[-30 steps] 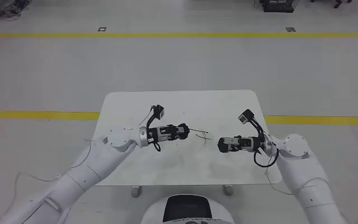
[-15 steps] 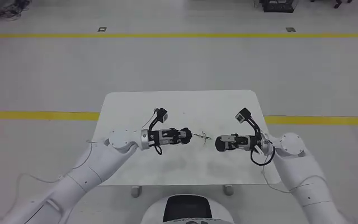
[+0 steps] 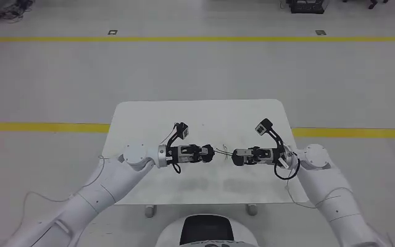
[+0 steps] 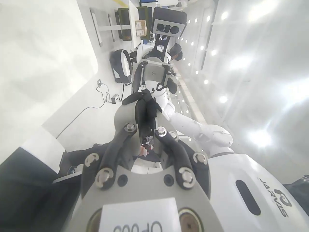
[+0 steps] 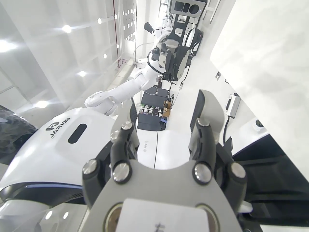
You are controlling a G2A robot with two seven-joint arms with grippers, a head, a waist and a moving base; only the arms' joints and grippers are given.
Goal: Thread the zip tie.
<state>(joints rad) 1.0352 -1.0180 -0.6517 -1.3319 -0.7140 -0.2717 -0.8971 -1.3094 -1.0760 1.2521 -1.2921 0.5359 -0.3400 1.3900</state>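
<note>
A thin black zip tie is held high above the white table, between the two grippers. My left gripper is shut on one end of it; in the left wrist view the black strip sticks out past the pinched fingertips of the left gripper. My right gripper faces it from the other side, close to the tie's free end. In the right wrist view the right gripper stands open with nothing between its fingers, and the left gripper is seen straight ahead.
The table's rounded front edge lies just below both arms. Bare tabletop stretches toward the back. Grey floor with yellow lines surrounds the table.
Both grippers have moved toward each other over the table's middle, narrowing the gap. The left gripper carried the zip tie rightward; the right gripper came leftward, still open.
</note>
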